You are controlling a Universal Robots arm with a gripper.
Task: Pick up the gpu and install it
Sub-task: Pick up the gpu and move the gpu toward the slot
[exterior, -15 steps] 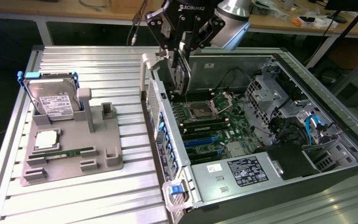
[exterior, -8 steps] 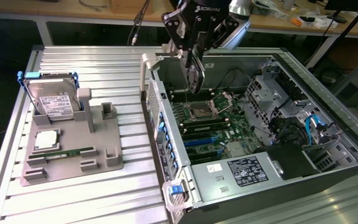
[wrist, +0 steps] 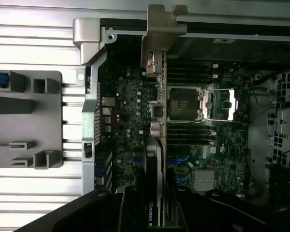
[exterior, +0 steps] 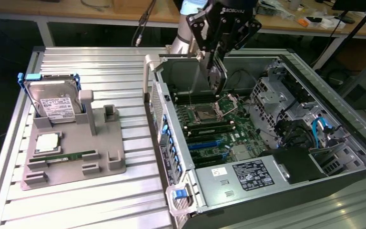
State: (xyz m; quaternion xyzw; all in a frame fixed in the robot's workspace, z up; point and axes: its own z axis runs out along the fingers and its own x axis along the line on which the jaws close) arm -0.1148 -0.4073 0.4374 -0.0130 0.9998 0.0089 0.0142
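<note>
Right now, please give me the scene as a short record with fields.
held item: thin black graphics card with silver metal bracket
jaws: closed on the card
card position: hanging upright over the open grey computer case, not yet seated
below card: green motherboard
exterior view's left: silver hard drive with white label standing in grey plastic holder

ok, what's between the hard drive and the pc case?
Exterior view: upright posts of the gray holder, then a bare strip of ribbed table up to the case wall.
</note>
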